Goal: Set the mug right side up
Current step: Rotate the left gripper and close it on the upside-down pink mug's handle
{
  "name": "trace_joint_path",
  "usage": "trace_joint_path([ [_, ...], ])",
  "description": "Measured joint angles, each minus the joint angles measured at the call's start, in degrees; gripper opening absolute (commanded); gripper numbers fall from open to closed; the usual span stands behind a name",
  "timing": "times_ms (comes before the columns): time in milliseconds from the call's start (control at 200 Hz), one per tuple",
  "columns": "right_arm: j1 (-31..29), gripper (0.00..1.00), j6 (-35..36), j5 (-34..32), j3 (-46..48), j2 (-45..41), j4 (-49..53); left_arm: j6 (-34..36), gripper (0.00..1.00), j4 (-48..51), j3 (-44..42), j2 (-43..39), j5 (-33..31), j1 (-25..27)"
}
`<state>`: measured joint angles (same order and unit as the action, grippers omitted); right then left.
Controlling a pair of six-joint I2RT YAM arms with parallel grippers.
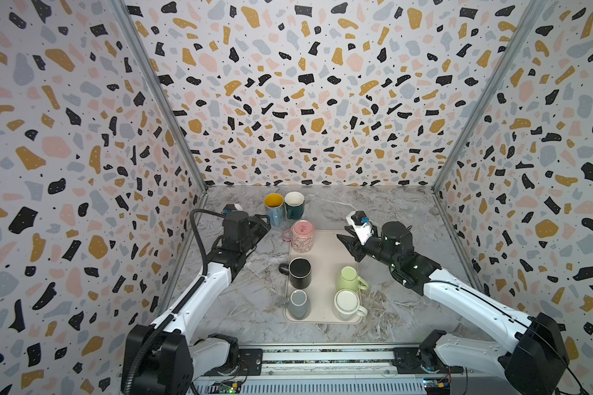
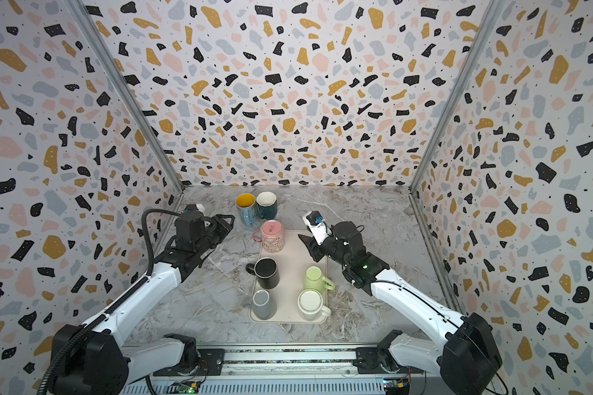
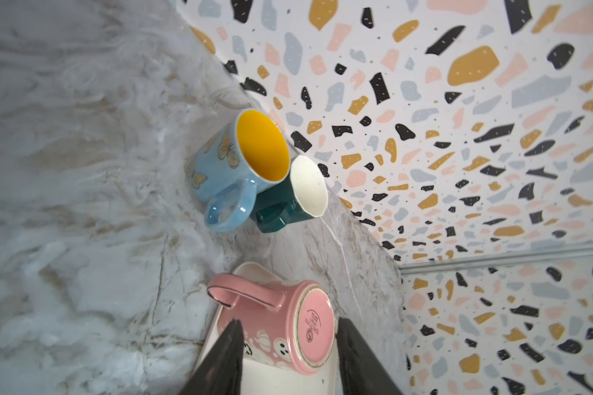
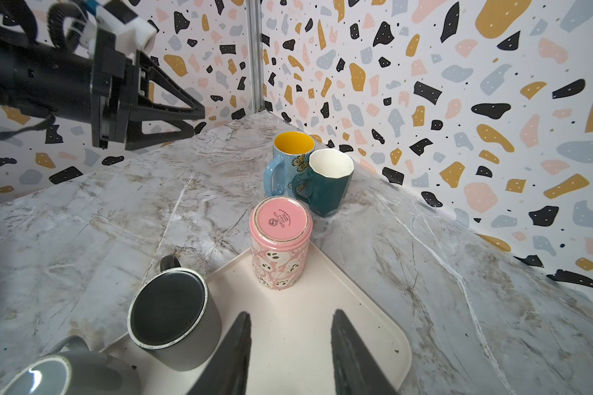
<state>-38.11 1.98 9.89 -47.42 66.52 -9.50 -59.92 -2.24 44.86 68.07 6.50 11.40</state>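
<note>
Terrazzo-patterned walls (image 1: pixel 305 102) close in three sides of a grey marble tabletop (image 1: pixel 254 307), and a flat beige rectangular tray (image 1: pixel 326 253) lies in the middle of it.

I see the pink ceramic mug with white ghost figures (image 1: pixel 302 236) standing upside down at the tray's far left corner. Its stamped base faces up and its handle points toward the left arm's side.

Behind it, off the tray, a glossy light-blue mug with a yellow inside (image 1: pixel 274 208) and a faceted teal mug with a white inside (image 1: pixel 294 205) stand upright, touching each other.

Nearer to me on the tray sit a matte black mug (image 1: pixel 300 272) and a grey mug (image 1: pixel 298 303) along the left edge. A pale green mug (image 1: pixel 349 278) and a cream mug (image 1: pixel 347 304) sit along the right edge.

The left gripper (image 1: pixel 266 225) hangs just beside the pink mug's handle side, close to the blue mug. Its jaws are spread and grasp nothing. From its wrist camera the pink mug (image 3: pixel 288 325) shows between the two dark fingers (image 3: pixel 230 349), but I see no contact in either top view.

The right gripper (image 1: pixel 344 244) hovers over the tray's far right part and points at the pink mug (image 4: pixel 279 246). Its jaws are likewise parted and empty, with bare tray between them.
</note>
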Motion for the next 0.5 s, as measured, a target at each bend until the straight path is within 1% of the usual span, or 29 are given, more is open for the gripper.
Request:
trace_joint_path([
  [100,0.02,0.41,-0.44,0.00,0.00,0.35,-0.20,-7.72,0.43,-2.25,-3.69,0.59,3.45,-0.13],
  [230,0.02,0.42,-0.68,-0.02,0.02,1.11,-0.31,-15.47,0.43,-4.59,-5.97,2.54,7.85,-0.02],
  [501,0.00,0.42,-1.14,-0.04,0.00,2.58,-1.20,-28.50,0.43,-10.03,-7.43,4.02,11.39,0.33],
])
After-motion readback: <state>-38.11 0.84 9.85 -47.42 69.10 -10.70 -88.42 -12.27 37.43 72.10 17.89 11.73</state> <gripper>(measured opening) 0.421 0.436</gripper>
